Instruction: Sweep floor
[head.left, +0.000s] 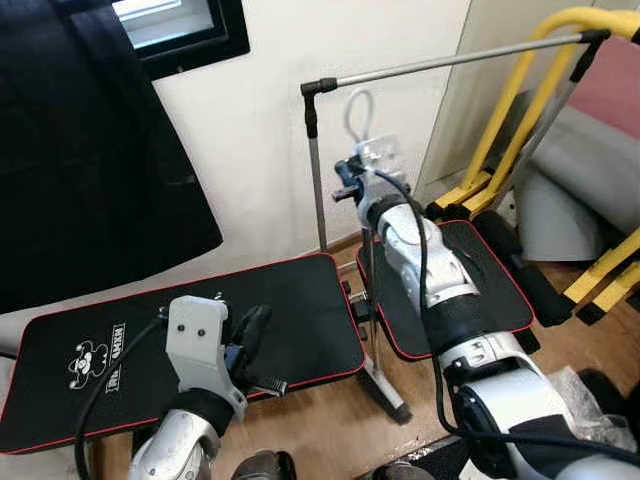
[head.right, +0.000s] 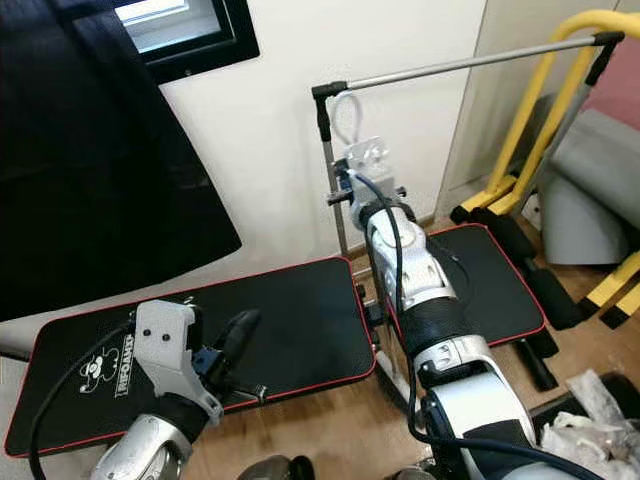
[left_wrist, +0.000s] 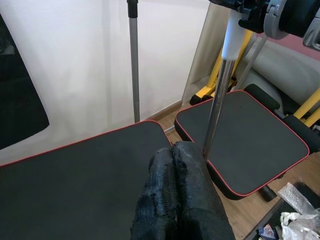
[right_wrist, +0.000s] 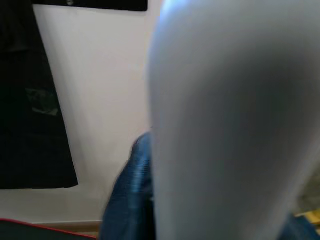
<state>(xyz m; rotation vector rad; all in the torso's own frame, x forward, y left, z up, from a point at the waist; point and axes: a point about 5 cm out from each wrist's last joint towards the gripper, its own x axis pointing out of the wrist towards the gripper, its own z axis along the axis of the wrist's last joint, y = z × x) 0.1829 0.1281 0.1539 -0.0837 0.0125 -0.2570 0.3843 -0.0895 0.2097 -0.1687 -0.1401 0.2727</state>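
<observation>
A sweeper's silver handle with a white upper part stands upright, its foot near the gap between two black mats. A white hanging loop tops it. My right gripper, arm stretched forward, is shut on the top of the handle; in the right wrist view the handle is a pale blur close to the lens. The sweeper's head shows on the floor by the gap. My left gripper hovers low over the left mat with its black fingers pressed together and nothing held.
Two red-edged black mats are raised above the wooden floor by the white wall. A silver clothes rail stands behind the handle. A yellow frame, grey cushion and crumpled plastic crowd the right. Dark cloth hangs left.
</observation>
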